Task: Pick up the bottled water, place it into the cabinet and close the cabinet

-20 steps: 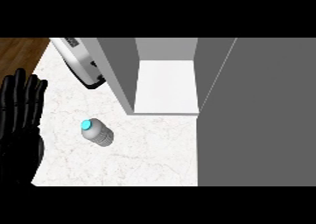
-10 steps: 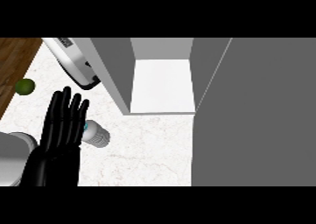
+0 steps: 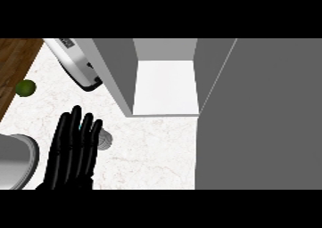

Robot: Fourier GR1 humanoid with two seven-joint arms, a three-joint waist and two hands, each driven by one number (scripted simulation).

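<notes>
the tabletop (image 3: 156, 151) is white marble with faint pale veining. the left hand (image 3: 72, 153) is glossy black. the bottled water (image 3: 105, 140) shows grey-white. the cabinet (image 3: 164, 84) has grey walls and a white shelf floor. a small green fruit (image 3: 26, 87) lies on the marble tabletop, near its left edge.

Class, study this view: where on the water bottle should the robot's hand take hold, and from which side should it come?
Probably round the body, below the cap. The water bottle seems to stand upright on the counter, seen almost from above, so its sides are the free surfaces. The left hand, fingers straight, already covers its left side; coming from that side would likely suit best.
</notes>
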